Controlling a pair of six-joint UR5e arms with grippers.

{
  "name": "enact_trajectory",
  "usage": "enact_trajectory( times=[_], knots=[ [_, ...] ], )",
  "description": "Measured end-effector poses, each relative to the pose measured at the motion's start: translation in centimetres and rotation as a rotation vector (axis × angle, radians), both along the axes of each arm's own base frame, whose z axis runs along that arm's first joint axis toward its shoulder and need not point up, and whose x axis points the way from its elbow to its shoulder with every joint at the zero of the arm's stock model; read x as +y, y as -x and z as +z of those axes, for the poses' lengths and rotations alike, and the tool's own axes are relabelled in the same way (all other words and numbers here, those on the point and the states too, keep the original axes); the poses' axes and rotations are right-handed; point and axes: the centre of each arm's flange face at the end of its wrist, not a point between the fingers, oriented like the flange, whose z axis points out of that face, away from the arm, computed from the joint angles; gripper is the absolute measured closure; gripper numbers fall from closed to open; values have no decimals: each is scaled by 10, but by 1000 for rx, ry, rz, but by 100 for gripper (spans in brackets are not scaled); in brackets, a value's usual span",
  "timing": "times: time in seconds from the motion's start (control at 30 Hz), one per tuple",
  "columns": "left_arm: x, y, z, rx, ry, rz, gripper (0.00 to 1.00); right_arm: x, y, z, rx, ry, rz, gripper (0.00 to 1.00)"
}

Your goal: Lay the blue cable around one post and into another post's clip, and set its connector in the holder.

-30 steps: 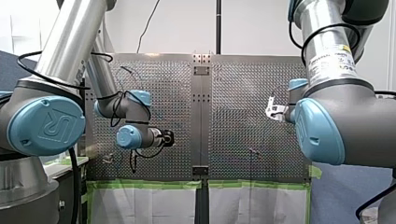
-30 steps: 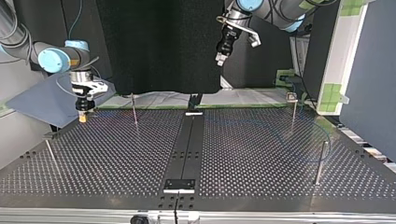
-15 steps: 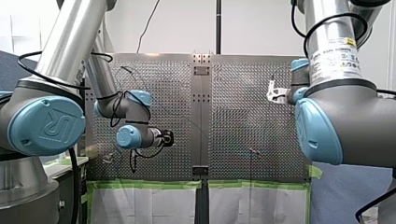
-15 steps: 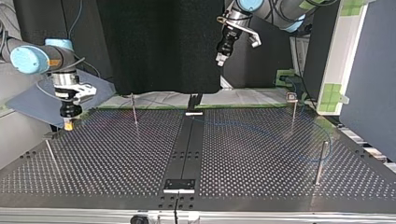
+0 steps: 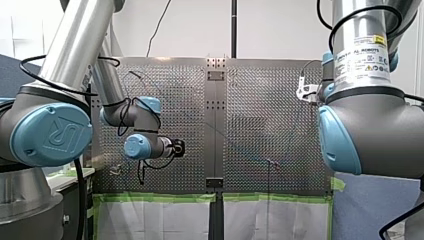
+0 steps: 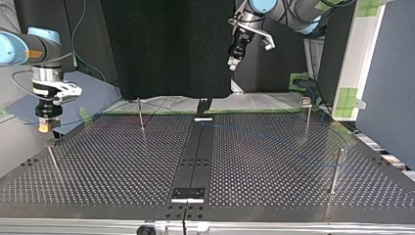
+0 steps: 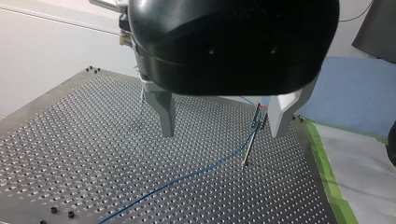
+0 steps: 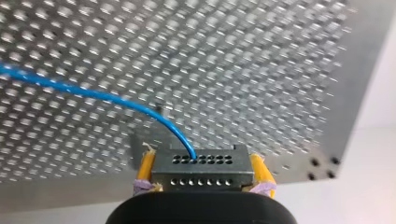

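Connector; cap logo, seemingly "UR"

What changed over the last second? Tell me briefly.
My right gripper, shut on the connector, swung toward the top view's left, taking the blue cable's end with it. Nothing was taken hold of or let go. My left gripper stayed open, raised, in place.

Both arms consist of silver tubular links, grey joint housings and light-blue round caps. The cap on my left arm carries an embossed UR logo; my right arm bears a printed label. Black cables run along both. The housing of my left gripper is black, with grey metal fingers; my right gripper has a black housing and yellow pads
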Motion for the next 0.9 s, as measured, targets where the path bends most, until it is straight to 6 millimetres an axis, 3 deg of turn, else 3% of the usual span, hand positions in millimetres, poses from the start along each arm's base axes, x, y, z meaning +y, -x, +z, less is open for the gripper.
enact_trajectory(
  times=[0.17,0.6,0.9],
  knots=[
    [0,0,0,1,-2,1,2,1,9,16,-9,29,-12,100],
    [1,0,-1,6,-11,2,2,-16,20,-30,2,-19,25,100],
    [2,1,-1,10,-15,2,2,-25,35,-27,-4,-34,10,100]
  ],
)
